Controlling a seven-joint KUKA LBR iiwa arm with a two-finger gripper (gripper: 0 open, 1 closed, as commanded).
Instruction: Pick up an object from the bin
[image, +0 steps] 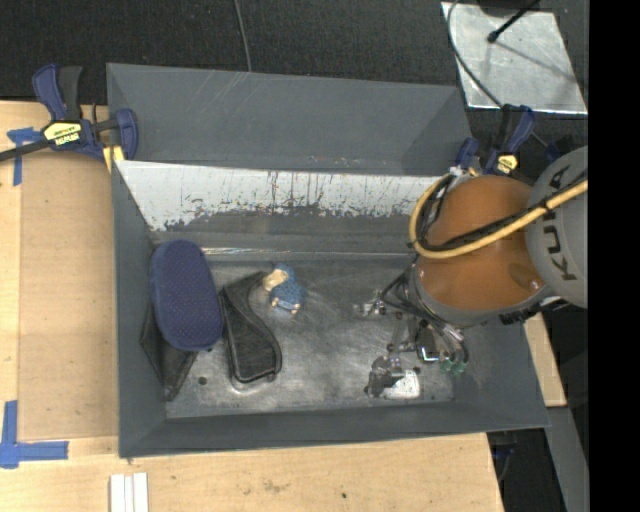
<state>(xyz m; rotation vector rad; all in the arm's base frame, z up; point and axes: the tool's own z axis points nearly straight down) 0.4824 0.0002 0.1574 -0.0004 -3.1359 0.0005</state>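
The grey metal bin (135, 300) holds five loose things, one of each kind. At the left, one dark blue oval pad (185, 293) leans against the left wall. One black flat piece (166, 358) lies beneath it, mostly covered, so its shape cannot be made out. Just beside these, toward the middle, lies one black curved piece with a ribbed face (250, 342), lengthwise from back to front. Just right of its far end sits one small toy figure (283, 290) with a pale head and a blue body, too small to read further. Well apart from all four, in the front right corner of the floor, lies one small white thing (406, 386), its kind unclear.

The arm's orange cover (472, 262), with one yellow and one black cable looped around it, hangs over the right side of the bin and hides the floor and wall beneath it. Below the cover the dark jaws reach down to the floor right at the small white thing, and their tangle of dark parts overlaps it. Whether the jaws are released or clenched cannot be told, nor whether the white thing sits between them
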